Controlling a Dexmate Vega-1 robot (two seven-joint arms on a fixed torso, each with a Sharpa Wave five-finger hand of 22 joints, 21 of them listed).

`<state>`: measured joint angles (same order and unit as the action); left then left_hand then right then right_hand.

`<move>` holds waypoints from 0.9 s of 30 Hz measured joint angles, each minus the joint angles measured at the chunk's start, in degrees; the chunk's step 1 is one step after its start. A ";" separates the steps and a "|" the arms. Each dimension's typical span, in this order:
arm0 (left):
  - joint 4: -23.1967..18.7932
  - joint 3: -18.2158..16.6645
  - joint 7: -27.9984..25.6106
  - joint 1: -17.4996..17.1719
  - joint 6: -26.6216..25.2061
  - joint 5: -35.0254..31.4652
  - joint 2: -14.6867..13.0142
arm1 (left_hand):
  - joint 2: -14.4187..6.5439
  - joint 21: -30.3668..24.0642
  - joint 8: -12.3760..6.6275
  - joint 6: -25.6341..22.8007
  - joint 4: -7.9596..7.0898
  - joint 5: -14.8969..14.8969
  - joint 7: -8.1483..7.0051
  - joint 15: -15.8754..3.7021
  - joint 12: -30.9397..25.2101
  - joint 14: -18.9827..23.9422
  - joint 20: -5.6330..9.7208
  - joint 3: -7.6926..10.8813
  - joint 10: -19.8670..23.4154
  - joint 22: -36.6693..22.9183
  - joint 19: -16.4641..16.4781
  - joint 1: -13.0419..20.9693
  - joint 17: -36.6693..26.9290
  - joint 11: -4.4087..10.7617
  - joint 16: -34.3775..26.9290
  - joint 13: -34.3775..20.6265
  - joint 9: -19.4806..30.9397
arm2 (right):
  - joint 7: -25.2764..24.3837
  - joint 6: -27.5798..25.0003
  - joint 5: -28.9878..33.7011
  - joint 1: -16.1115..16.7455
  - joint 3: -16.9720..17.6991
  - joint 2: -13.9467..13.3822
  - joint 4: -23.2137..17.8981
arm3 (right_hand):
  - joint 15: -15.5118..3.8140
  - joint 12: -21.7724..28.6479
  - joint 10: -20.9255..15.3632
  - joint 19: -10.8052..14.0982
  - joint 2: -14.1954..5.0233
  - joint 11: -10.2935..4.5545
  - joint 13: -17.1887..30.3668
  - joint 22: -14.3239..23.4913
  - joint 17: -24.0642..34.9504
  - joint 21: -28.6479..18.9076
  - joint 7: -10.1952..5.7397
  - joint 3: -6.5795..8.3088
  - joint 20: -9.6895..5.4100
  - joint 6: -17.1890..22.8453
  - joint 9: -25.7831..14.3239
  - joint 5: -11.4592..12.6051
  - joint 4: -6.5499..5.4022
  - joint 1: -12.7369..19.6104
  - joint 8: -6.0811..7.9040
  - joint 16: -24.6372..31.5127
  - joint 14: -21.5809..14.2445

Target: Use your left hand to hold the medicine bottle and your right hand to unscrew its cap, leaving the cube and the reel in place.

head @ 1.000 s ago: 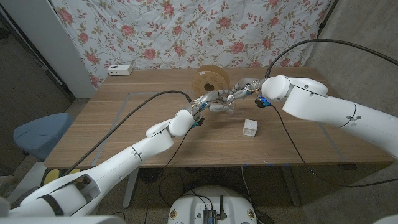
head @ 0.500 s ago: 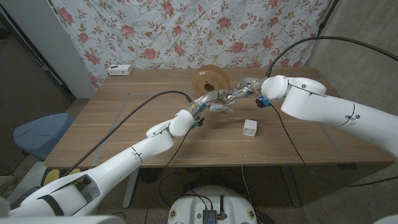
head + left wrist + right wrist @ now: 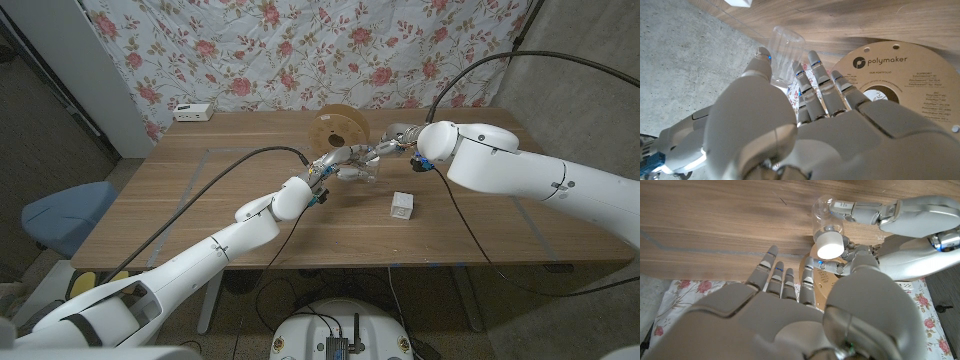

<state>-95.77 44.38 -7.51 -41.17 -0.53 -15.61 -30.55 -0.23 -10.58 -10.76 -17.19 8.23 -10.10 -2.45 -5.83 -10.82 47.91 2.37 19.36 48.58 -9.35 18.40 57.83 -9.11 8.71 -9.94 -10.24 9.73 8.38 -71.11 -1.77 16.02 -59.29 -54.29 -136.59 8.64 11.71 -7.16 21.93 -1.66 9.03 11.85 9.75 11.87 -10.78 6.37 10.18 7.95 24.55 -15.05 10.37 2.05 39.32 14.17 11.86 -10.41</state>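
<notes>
Grip comes first in this step: our left hand holds the clear medicine bottle, fingers wrapped on its body, just in front of the reel. In the right wrist view the white cap still sits on the bottle's mouth, so we judge the unscrewing is not finished. Our right hand faces that cap; its thumb lies close beside it while the other fingers stay spread and hold nothing. Whether the thumb actually touches the cap we cannot tell, since the angle is poor.

To do this well, we should keep the left grasp firm on the bottle's body and clear of the cap, so the right fingertips can close around the cap's rim. Then we should turn the cap about the bottle's own axis, without pushing sideways.

Room is tight behind the bottle, because the reel stands just beyond both hands. In the left wrist view its labelled face lies right beside our fingers. A wide wrist swing toward the reel could knock it. The cube sits in front of the reel, nearer the table's front edge, apart from the hands. Open table lies on the reel's left side, giving space to draw the hands away.
</notes>
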 measured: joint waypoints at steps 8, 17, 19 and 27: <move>0.21 0.00 0.06 0.04 0.27 0.10 0.03 | -0.01 0.00 0.00 -0.16 -0.01 0.00 -0.16 -0.32 0.00 0.32 0.00 -0.01 0.00 0.00 0.00 -0.01 0.00 0.00 0.00 -0.02 0.00 | -0.30 0.08 0.00 -0.88 -1.41 -0.29 -0.08 | 0.72 0.00 -0.30 0.60 -0.35 1.14 0.00 0.00 -0.16 -0.29 1.46 0.58 0.60 -0.63 -0.27 0.50 0.57 0.20 -0.45 0.00 -0.14; 0.74 -0.01 0.26 0.35 0.58 0.32 0.17 | 0.15 0.00 0.00 -0.21 -0.25 0.00 -0.21 -0.32 0.02 0.32 0.00 0.22 0.11 0.00 0.00 -0.62 0.00 0.11 0.00 -0.08 0.00 | -0.38 -0.26 0.30 -1.95 -2.91 -0.04 0.23 | 1.41 0.00 -0.31 0.91 0.53 1.74 0.00 -0.16 -0.42 -0.29 2.42 0.81 0.90 0.45 -0.44 1.34 1.91 1.36 -0.06 0.00 -0.22; 0.74 -0.01 0.28 0.35 0.69 0.34 0.17 | 0.22 0.00 0.00 -0.21 -0.25 0.00 -0.21 -0.32 0.05 0.32 0.00 0.22 0.11 0.00 0.00 -0.69 0.00 0.11 0.00 -0.08 0.00 | -0.40 -0.70 0.48 -2.28 -3.39 0.12 0.32 | 1.41 0.00 -0.31 1.02 0.82 1.74 0.00 -0.16 -0.67 -0.29 2.23 0.94 1.01 1.08 -0.53 1.37 2.42 1.64 0.22 0.00 -0.22; 1.27 -0.01 0.37 0.69 0.97 0.43 0.33 | 0.22 0.00 0.00 -0.21 -0.25 0.00 -0.21 -0.31 0.06 0.32 0.00 0.22 0.09 0.00 0.00 -0.69 0.00 0.09 0.00 -0.07 0.00 | -1.03 -2.10 1.14 -3.33 -5.04 0.67 0.57 | 1.16 0.00 -1.20 1.43 1.50 2.18 0.00 -0.16 -0.69 -0.29 1.72 1.67 0.99 3.46 -1.06 1.82 3.88 3.11 1.49 0.00 -0.89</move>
<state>-94.51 44.37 -7.14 -40.48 0.44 -15.18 -30.23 -0.01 -10.58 -10.76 -17.40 7.98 -10.10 -2.66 -6.14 -10.76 48.23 2.37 19.58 48.67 -9.35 18.40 57.14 -9.10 8.80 -9.94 -10.31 9.73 7.35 -73.21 -0.64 12.69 -64.33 -53.62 -136.01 9.80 11.71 -8.36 23.37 -0.16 11.21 11.85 9.59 11.18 -11.08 8.08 11.85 8.94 28.01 -16.12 12.19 5.93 42.43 15.66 11.87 -11.30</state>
